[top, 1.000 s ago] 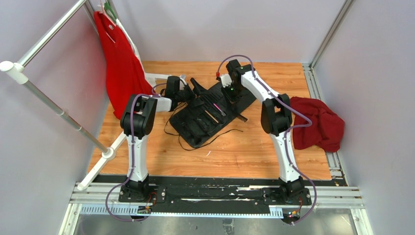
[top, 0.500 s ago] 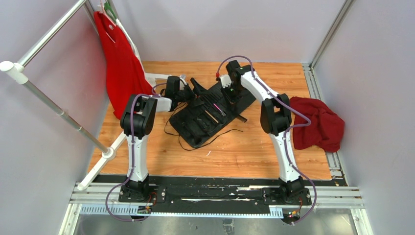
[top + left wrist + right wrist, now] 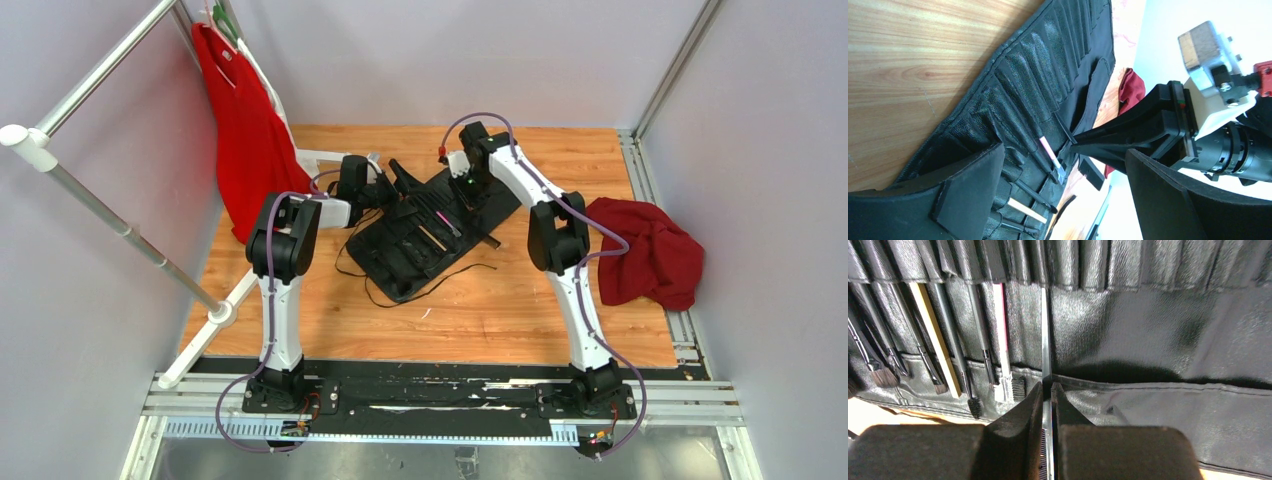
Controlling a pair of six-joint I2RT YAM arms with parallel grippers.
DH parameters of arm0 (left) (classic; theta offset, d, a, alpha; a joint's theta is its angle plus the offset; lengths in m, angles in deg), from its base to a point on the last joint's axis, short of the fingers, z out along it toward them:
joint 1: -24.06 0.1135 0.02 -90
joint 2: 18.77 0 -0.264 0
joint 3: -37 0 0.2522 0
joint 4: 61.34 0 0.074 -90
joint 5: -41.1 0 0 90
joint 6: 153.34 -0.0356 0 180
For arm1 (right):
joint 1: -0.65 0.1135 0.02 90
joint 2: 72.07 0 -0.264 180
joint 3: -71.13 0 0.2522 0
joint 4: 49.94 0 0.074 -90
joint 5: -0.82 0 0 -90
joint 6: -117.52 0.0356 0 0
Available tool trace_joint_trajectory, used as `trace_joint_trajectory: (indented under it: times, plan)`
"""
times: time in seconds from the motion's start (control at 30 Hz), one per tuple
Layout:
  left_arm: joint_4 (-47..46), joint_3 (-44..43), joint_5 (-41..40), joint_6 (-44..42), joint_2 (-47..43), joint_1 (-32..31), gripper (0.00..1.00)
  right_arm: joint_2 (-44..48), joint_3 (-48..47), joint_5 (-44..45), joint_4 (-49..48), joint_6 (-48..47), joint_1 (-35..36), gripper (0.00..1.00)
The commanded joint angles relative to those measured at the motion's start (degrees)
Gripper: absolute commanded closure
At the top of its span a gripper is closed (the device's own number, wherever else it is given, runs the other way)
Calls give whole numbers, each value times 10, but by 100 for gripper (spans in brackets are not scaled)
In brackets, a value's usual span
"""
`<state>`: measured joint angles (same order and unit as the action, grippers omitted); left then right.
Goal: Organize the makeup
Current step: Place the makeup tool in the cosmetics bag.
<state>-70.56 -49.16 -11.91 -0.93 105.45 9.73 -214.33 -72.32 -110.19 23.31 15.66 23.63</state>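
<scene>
Shifted slightly far-left with its arm, the thin brush [image 3: 1046, 330] is pinched in the closed right claw [image 3: 1047, 390], its end at a pocket mouth of the black roll [image 3: 1148, 320] (other brushes [image 3: 931, 330] sit slotted alongside). The left claw [image 3: 398, 192] stands open over the roll. Slotting seems underway; next calls for a straight push inward.

Bright, even light; soft shadows.

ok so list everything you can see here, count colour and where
slotted brushes: at least six, mostly black, one tan, one pink, in roll
held brush: one, silver, beside the pink one
brush roll: one, black, mid-table
cords: black, beside roll
cloth: one, dark red, table's right
garments: two, one red, one white, on rack
rack: one, silver-white, left
table: one, wood
left gripper: open, over roll
right gripper: shut on held brush
</scene>
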Motion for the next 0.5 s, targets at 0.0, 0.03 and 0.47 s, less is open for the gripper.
trace_joint_trajectory:
  times: [0.0, 0.03, 0.47]
  plan:
    - [50, 14, -11, -13, 1, 9, 2, -19, -37, -7, 9, -3, -9, 99]
    - [50, 14, -11, -14, 1, 9, 2, -21, -42, -7, 9, -4, -9, 99]
    - [51, 20, -11, -16, 1, 9, 2, -48, -86, -21, 6, -5, -9, 99]
